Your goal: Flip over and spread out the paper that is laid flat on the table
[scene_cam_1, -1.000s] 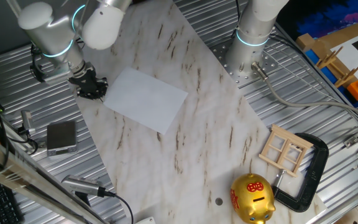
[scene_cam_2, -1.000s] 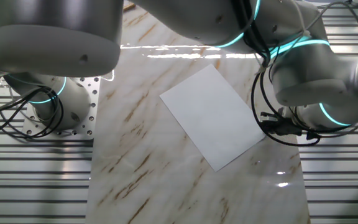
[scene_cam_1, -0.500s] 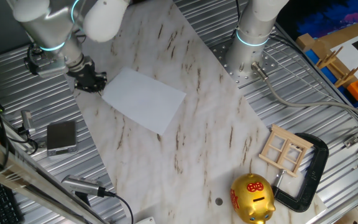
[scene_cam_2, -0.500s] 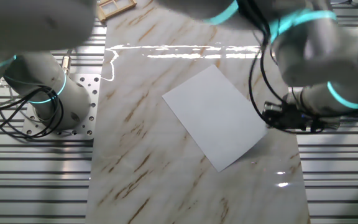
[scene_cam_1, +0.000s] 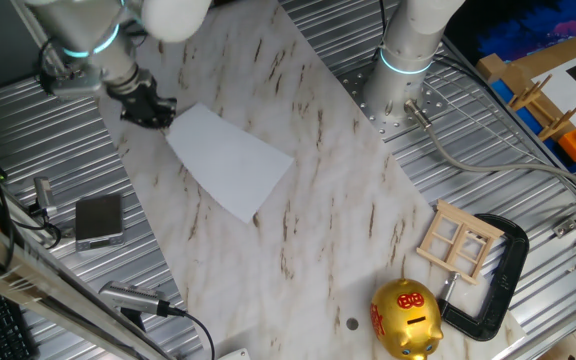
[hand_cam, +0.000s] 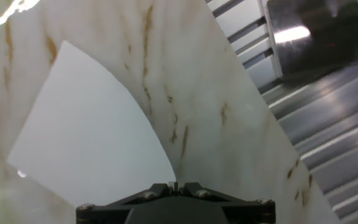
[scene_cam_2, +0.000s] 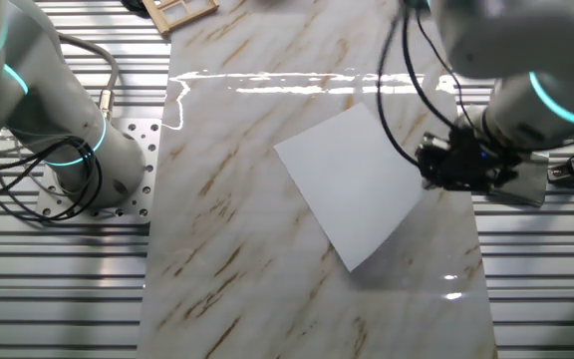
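Note:
The white paper (scene_cam_1: 227, 158) lies partly on the marble table (scene_cam_1: 318, 190), with its edge near the gripper lifted and curved. My gripper (scene_cam_1: 158, 108) is shut on the paper's corner at the table's left edge. In the other fixed view the gripper (scene_cam_2: 429, 170) holds the right edge of the paper (scene_cam_2: 352, 184) raised above the table (scene_cam_2: 237, 259), while the paper's far corners stay on the board. In the hand view the paper (hand_cam: 92, 137) curves away from the shut fingers (hand_cam: 174, 185).
A small grey square pad (scene_cam_1: 99, 218) lies on the ribbed metal left of the table. A gold piggy bank (scene_cam_1: 405, 318), a wooden frame (scene_cam_1: 458, 240) and a black clamp (scene_cam_1: 498, 280) sit at the lower right. A second arm's base (scene_cam_1: 400, 70) stands behind.
My gripper has risen and moved away from the pad side, lifting the pinched corner; the paper now curves up from the table and has turned a little.

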You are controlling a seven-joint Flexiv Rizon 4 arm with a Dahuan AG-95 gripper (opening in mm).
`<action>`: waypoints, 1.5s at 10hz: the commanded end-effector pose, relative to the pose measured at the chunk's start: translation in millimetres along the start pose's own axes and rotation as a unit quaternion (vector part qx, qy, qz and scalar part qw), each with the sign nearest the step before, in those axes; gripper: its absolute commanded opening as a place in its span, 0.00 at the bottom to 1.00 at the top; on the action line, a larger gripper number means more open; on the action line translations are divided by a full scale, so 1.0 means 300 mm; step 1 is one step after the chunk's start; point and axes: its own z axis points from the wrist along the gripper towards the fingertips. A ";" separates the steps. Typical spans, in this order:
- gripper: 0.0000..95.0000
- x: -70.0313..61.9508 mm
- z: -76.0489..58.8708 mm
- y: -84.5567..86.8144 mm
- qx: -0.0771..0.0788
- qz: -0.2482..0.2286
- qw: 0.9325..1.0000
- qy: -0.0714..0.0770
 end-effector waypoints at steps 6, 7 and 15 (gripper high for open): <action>0.00 0.025 -0.056 0.047 0.001 0.010 1.000 0.000; 0.00 0.025 -0.056 0.047 0.001 0.011 1.000 0.000; 0.00 -0.022 -0.103 0.104 0.005 0.056 0.998 0.008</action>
